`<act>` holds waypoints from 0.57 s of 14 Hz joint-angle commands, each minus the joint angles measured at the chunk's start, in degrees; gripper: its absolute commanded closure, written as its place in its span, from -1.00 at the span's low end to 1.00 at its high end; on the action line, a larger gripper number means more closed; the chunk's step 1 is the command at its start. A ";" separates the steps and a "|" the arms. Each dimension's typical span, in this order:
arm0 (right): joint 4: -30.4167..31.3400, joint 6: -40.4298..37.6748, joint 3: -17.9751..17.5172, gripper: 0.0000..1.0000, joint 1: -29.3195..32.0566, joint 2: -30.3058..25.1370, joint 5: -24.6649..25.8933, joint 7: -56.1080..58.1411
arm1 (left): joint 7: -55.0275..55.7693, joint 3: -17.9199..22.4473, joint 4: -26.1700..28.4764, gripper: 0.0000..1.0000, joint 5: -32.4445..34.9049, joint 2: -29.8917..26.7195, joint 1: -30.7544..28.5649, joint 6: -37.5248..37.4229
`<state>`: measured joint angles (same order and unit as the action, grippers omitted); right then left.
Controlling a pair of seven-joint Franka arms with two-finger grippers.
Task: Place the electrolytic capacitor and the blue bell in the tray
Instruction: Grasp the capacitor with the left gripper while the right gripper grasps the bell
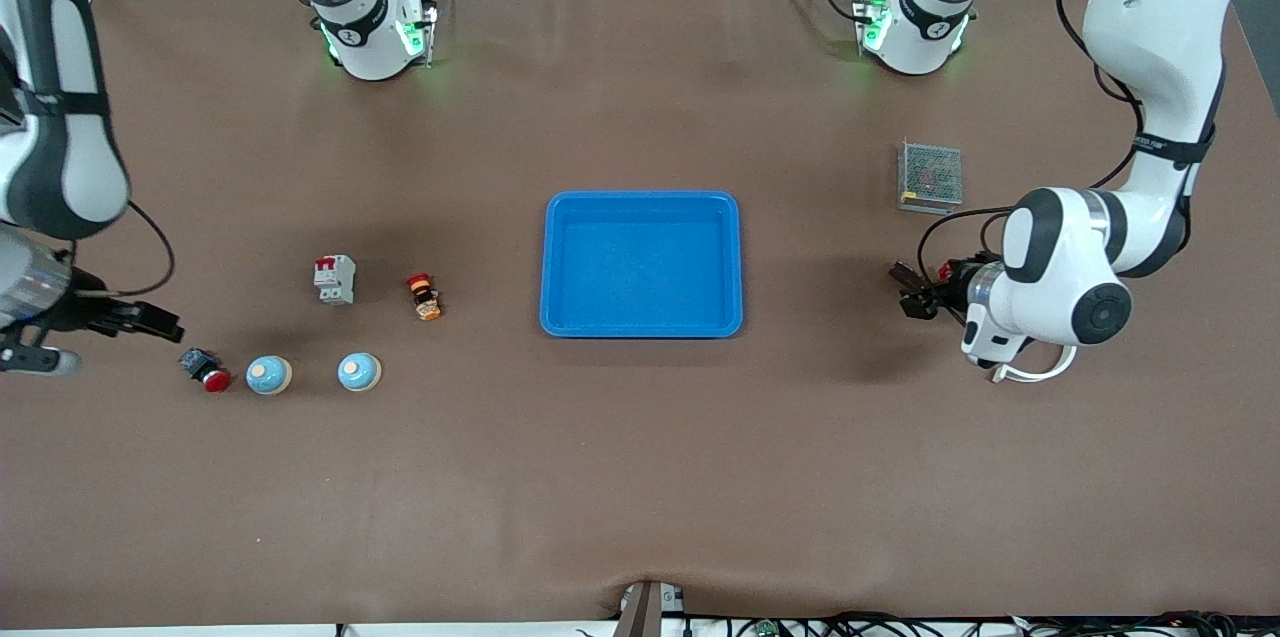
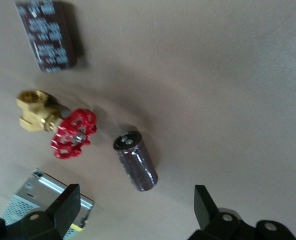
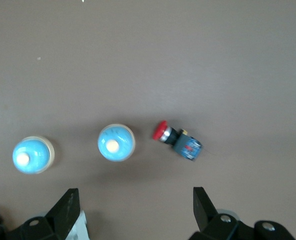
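The blue tray (image 1: 640,317) lies mid-table with nothing in it. Two blue bells (image 1: 269,375) (image 1: 359,371) stand side by side toward the right arm's end. In the right wrist view the bells (image 3: 116,142) (image 3: 32,155) show apart from my open right gripper (image 3: 136,210), which hangs beside them (image 1: 140,319). A dark electrolytic capacitor (image 2: 136,161) lies on its side just off my open left gripper (image 2: 136,210); another capacitor (image 2: 50,35) lies farther away. In the front view my left gripper (image 1: 912,292) hangs beside the tray and the arm hides the farther capacitor.
A red push button (image 1: 205,369) lies beside the bells. A white circuit breaker (image 1: 335,279) and a small red-orange part (image 1: 424,297) sit farther from the front camera. A brass valve with a red handwheel (image 2: 57,125) and a grey mesh box (image 1: 930,177) lie near the capacitors.
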<state>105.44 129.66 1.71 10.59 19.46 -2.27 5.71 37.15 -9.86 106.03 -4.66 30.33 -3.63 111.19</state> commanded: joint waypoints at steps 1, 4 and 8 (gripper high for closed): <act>3.36 7.17 0.04 -1.00 -3.63 1.79 0.16 -5.79 | 3.36 0.10 -0.47 -0.65 -1.40 1.48 -0.58 1.04; 3.20 13.84 0.22 -1.00 -4.79 7.50 0.69 -7.03 | 9.33 0.19 0.23 -0.48 -1.58 2.10 -0.85 2.01; 2.58 20.71 0.22 -1.00 -3.73 13.75 2.10 -6.68 | 11.45 0.19 3.22 -0.36 -1.58 2.10 -0.85 5.26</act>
<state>109.21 148.47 2.17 5.94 30.87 -1.45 -0.57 47.62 -9.62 107.43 -4.86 32.90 -4.47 114.60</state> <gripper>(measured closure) 0.000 0.304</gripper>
